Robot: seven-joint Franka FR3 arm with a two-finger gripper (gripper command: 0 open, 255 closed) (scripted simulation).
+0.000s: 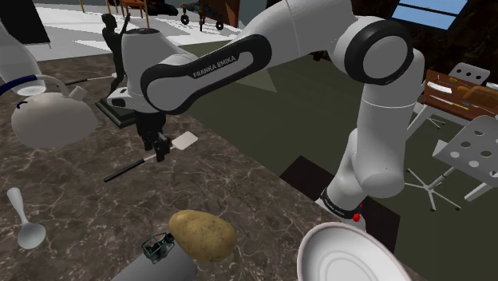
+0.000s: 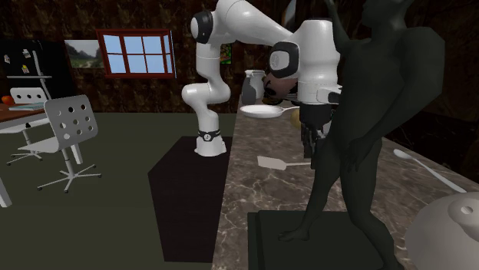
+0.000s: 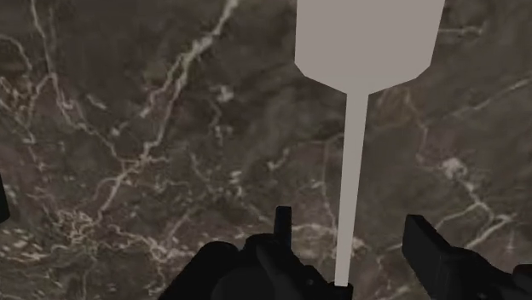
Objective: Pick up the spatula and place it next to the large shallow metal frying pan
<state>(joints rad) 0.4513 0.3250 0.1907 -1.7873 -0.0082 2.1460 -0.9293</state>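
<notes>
The white frying pan (image 1: 351, 257) sits at the near edge of the counter, well apart from the spatula (image 1: 184, 140). The potato (image 1: 201, 233) lies also on this nearer side of the spatula. The spatula itself lies flat on the marble counter (image 1: 239, 199). The gripper (image 1: 162, 152) hangs low over its shaft, with fingers wide apart, one at each side, not touching it. Beyond the spatula stands a dark statue (image 1: 112, 40).

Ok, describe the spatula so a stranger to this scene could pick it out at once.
Start at the dark marbled counter, then find the arm's black gripper hanging low over it. The spatula lies flat right beneath, its thin handle between the open jaws. Its flat, pale, angular blade sets it apart from the round-bowled spoon on the same counter.
</notes>
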